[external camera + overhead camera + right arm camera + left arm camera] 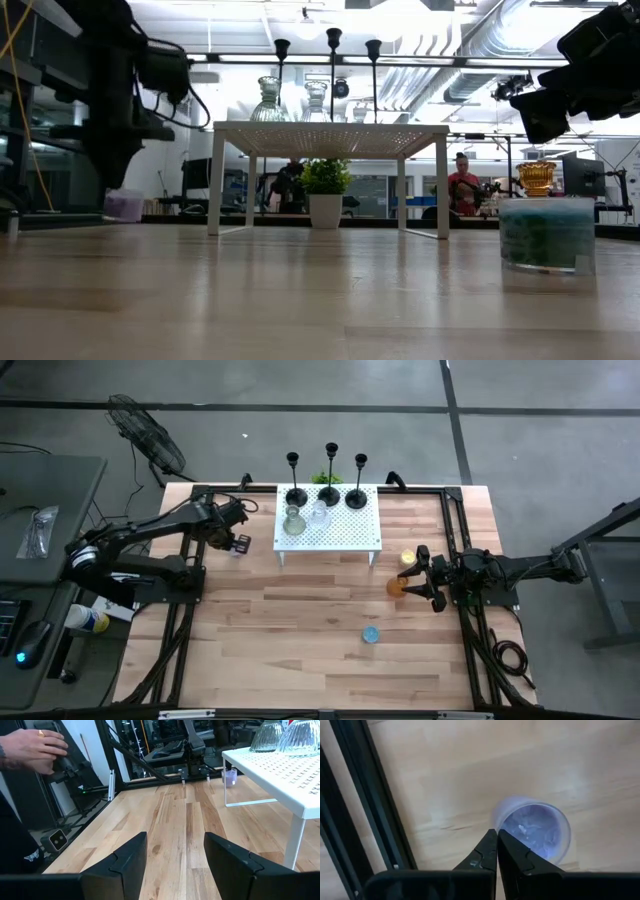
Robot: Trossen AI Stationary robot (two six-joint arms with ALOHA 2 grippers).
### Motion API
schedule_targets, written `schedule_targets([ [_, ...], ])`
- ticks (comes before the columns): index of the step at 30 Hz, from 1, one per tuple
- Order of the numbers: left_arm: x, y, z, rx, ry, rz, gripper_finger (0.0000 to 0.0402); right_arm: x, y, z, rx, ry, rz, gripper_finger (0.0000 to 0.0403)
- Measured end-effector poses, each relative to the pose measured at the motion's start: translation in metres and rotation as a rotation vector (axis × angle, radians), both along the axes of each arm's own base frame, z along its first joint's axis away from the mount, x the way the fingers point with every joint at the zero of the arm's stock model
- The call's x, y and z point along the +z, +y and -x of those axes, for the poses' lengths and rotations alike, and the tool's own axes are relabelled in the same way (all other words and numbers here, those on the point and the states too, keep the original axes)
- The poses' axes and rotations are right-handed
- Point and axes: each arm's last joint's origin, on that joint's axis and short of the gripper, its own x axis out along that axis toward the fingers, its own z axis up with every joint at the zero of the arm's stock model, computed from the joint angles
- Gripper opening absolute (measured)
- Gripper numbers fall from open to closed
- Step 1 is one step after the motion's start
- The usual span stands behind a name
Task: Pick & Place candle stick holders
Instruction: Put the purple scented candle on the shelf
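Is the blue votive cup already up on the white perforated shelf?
No. In the high view the blue votive cup sits on the bare wooden table, well apart from the white shelf.

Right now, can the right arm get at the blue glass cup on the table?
Probably yes. The right gripper stands open beside the orange cup, holding nothing, and the blue cup sits alone on bare wood nearer the table's front edge, with nothing between them. It would have to swing toward the front and come down.
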Motion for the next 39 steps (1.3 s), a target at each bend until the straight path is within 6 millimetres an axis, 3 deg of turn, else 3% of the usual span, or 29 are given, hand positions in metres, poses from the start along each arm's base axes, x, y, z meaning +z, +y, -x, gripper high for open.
schedule_targets([
  [12, 0.025, -0.031, 0.008, 0.015, -0.118, 0.0, 0.0, 0.0, 0.0, 0.0, 0.0, 0.0, 0.0, 0.0191],
  [23, 0.107, -0.057, 0.001, 0.183, -0.237, -0.077, 0.0, 0.0, 0.0, 0.0, 0.0, 0.0, 0.0, 0.0191],
  [27, 0.122, -0.067, -0.013, 0.214, -0.265, -0.065, 0.0, 0.0, 0.0, 0.0, 0.0, 0.0, 0.0, 0.0191],
  [39, 0.155, -0.083, -0.085, 0.216, -0.311, -0.052, 0.0, 0.0, 0.0, 0.0, -0.001, 0.0, 0.0, 0.0191],
])
